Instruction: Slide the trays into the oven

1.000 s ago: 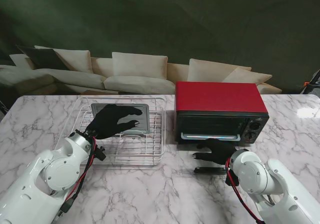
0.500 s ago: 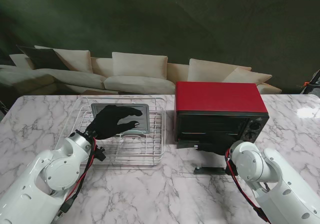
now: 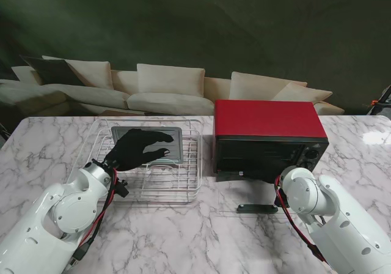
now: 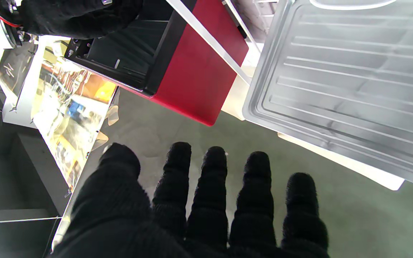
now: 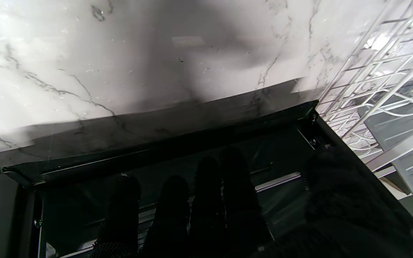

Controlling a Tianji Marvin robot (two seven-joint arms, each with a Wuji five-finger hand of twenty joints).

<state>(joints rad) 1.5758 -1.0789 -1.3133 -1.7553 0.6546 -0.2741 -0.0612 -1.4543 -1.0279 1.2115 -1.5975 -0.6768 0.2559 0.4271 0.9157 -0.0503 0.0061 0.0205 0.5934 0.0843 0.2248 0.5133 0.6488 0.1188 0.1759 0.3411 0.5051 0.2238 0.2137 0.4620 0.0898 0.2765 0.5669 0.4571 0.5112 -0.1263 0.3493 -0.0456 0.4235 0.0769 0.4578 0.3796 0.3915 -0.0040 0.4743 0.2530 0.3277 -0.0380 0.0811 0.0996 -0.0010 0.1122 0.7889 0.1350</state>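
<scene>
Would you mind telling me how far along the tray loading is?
Done: the oven door lies open on the table, and one tray is in the oven. In hand: the right hand reaches into the oven's mouth; the left hand hovers open over the tray in the wire rack. Left: the tray in the wire rack.

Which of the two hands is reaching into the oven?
The right hand. Its fingers point into the dark opening of the red oven. The left hand hovers over the tray in the wire rack.
</scene>
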